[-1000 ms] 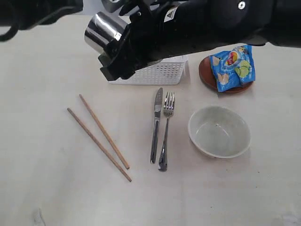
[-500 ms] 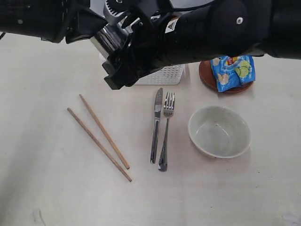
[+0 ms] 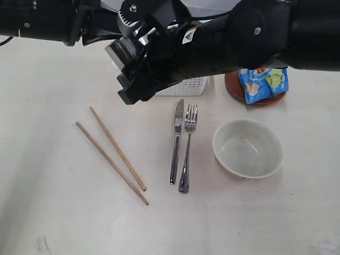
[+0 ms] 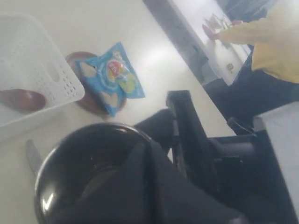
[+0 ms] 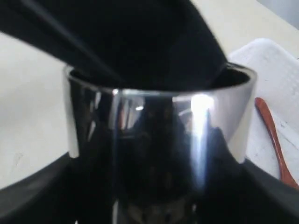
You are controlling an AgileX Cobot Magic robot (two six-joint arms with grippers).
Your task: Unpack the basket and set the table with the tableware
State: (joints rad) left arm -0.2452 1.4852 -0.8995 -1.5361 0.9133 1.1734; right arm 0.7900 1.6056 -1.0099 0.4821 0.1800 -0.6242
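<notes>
A small steel cup (image 3: 118, 52) hangs in the air over the left end of the white basket (image 3: 187, 85), gripped round its wall by my right gripper (image 3: 127, 71). My left gripper (image 3: 109, 33) meets it from the left; in the left wrist view its fingers (image 4: 140, 177) are shut at the rim of the cup (image 4: 79, 163). The cup (image 5: 159, 135) fills the right wrist view. A reddish-brown spoon (image 5: 273, 140) lies in the basket (image 4: 32, 60). Two chopsticks (image 3: 117, 147), knife (image 3: 176, 141), fork (image 3: 187, 143) and pale bowl (image 3: 247, 147) lie on the table (image 3: 53, 212).
A blue chip bag (image 3: 263, 74) lies on the brown plate (image 3: 232, 85) to the right of the basket. Both black arms cover the back of the table. A person in yellow (image 4: 266, 42) stands beyond the table's edge.
My left arm has come in from the upper left and its gripper now meets the cup. The right gripper has carried the cup slightly down. The tableware on the table has not moved.
</notes>
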